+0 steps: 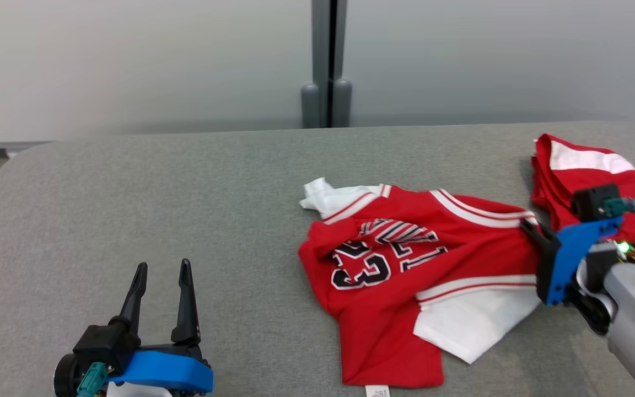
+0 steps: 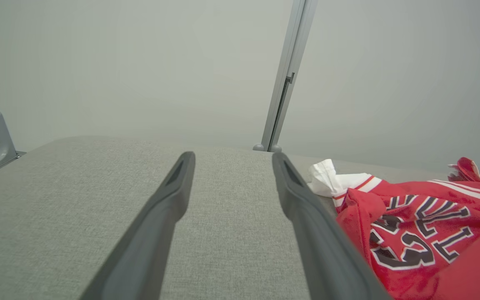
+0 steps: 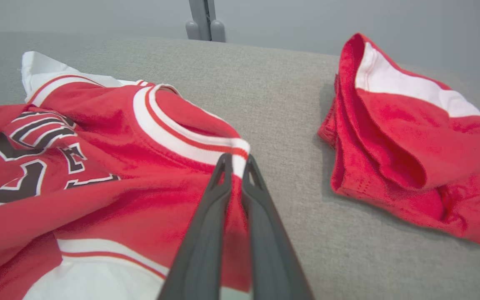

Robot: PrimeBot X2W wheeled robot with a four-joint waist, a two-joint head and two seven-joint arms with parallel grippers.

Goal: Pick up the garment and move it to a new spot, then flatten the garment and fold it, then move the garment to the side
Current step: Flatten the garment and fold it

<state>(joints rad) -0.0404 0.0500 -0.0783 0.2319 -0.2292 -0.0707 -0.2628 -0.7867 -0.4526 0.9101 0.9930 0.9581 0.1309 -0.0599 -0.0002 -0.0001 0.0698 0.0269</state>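
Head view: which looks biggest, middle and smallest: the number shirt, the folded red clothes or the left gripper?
1. number shirt: clearly largest.
2. folded red clothes and left gripper look alike; the gripper is nearer the camera, so no ranking.

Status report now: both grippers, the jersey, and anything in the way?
Right gripper shut on jersey edge. Left gripper open, apart from it. Folded red garment lies close by, at right.
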